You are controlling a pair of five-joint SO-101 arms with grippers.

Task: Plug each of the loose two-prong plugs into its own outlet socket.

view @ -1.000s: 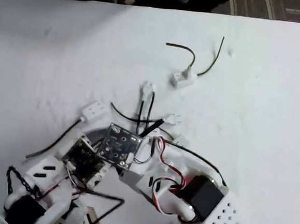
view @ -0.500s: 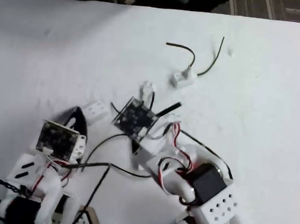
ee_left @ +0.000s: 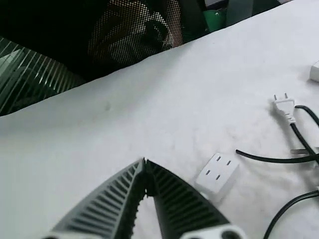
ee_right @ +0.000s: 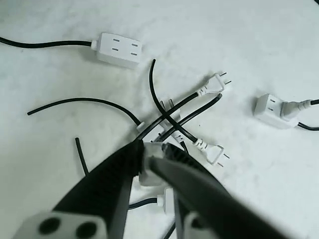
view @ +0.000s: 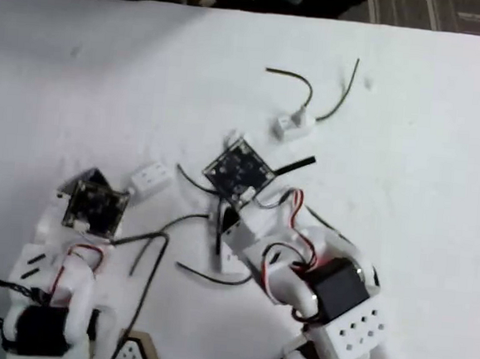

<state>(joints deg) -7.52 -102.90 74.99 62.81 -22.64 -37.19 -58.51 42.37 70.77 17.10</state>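
Right wrist view: right hand (ee_right: 142, 148) sits over the cord tangle (ee_right: 169, 117), jaws slightly parted. A white piece (ee_right: 149, 174) lies between them; cannot tell if it is gripped. Nearest loose two-prong plug (ee_right: 212, 152) is just beside the tips, flat on the worktop (ee_right: 279, 40), long axis diagonal, prongs pointing away from the hand. Free outlet socket (ee_right: 119, 50) lies well beyond, across the tangle. Left hand (ee_left: 145, 167) is closed, empty, just beside that socket. Judgement: left arm nearer the socket, right arm nearer the plug.
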